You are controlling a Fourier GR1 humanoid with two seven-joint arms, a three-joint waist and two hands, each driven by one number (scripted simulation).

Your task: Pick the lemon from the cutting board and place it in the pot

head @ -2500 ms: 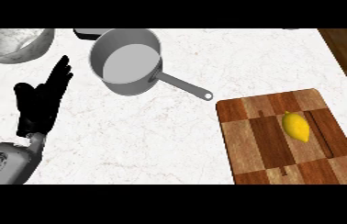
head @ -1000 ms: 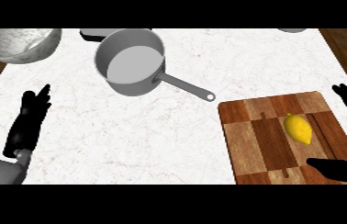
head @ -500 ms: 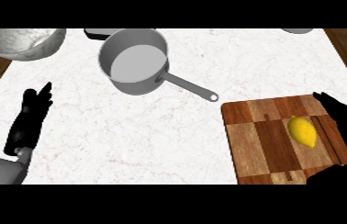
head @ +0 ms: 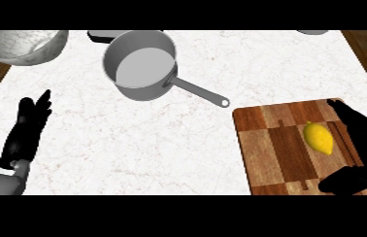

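The yellow oval lemon (head: 318, 138) lies on the striped wooden cutting board (head: 276, 146) at the white marbled worktop's (head: 122, 139) right edge, with the right hand (head: 347, 180) beside it, fingers (head: 350, 118) spread open without touching it, the grey metal pot (head: 147, 68) well apart near the far edge, and the left hand (head: 25, 134) straight-fingered at the left edge.

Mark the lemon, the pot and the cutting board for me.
lemon (head: 317, 138): head view, middle of its yellow skin.
pot (head: 145, 70): head view, bare inner floor.
cutting board (head: 276, 148): head view, bare wood left of the lemon.
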